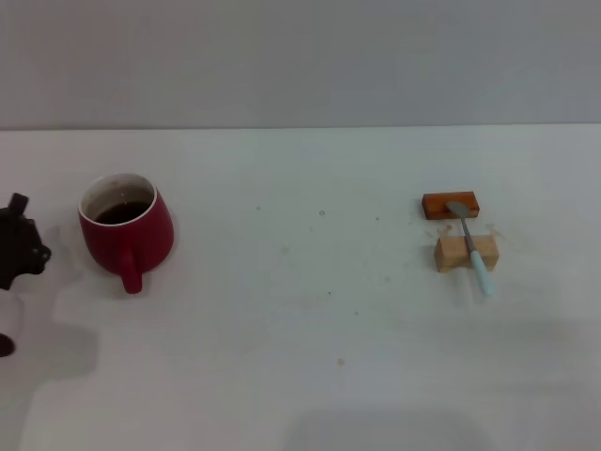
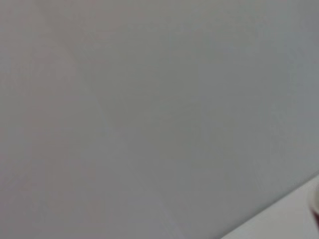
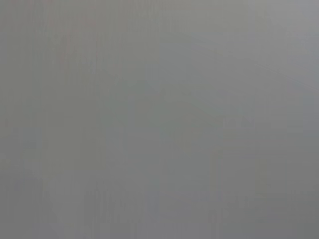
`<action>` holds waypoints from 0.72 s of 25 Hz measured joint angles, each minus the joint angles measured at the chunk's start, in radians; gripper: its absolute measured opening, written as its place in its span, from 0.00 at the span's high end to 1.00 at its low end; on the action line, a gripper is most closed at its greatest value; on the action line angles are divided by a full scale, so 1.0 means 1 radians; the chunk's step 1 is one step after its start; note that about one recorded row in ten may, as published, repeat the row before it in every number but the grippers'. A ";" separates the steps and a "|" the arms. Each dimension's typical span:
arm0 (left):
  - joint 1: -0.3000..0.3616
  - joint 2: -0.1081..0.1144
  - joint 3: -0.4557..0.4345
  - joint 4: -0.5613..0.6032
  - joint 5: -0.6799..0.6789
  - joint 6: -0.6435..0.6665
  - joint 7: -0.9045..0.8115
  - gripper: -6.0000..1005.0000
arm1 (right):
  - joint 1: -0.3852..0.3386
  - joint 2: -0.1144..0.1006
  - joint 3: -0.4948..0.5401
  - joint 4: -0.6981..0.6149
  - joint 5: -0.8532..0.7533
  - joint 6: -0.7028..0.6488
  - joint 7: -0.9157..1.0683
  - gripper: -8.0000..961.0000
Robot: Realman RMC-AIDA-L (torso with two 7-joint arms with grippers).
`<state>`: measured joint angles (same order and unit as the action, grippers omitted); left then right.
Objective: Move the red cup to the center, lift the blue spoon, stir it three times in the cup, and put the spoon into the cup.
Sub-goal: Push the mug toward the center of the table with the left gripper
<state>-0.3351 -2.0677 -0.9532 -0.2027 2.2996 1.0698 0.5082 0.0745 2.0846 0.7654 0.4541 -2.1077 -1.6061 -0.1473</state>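
Note:
The red cup [image 1: 126, 228] stands at the left of the white table in the head view, with dark liquid inside and its handle towards me. A sliver of it shows at the edge of the left wrist view [image 2: 315, 201]. The blue spoon [image 1: 472, 248] lies at the right, its grey bowl resting on an orange-brown block [image 1: 451, 205] and its pale blue handle across a pale wooden block [image 1: 466, 253]. My left gripper [image 1: 19, 246] is at the left edge, just left of the cup and apart from it. My right gripper is out of view.
The white table [image 1: 310, 319] runs to a grey wall at the back. The right wrist view shows only a plain grey surface.

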 joint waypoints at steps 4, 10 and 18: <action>-0.018 0.000 0.017 0.006 0.000 -0.019 0.048 0.99 | 0.000 0.000 0.000 0.001 0.000 -0.001 0.000 0.23; -0.038 0.000 0.044 0.009 0.001 -0.036 0.091 0.99 | 0.001 0.000 0.000 -0.001 0.000 -0.002 0.000 0.23; -0.067 0.001 0.116 0.012 0.011 -0.054 0.142 0.99 | 0.004 0.000 0.000 0.000 0.000 -0.002 0.000 0.23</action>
<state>-0.4020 -2.0666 -0.8374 -0.1902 2.3104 1.0160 0.6506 0.0784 2.0846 0.7655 0.4541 -2.1077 -1.6077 -0.1473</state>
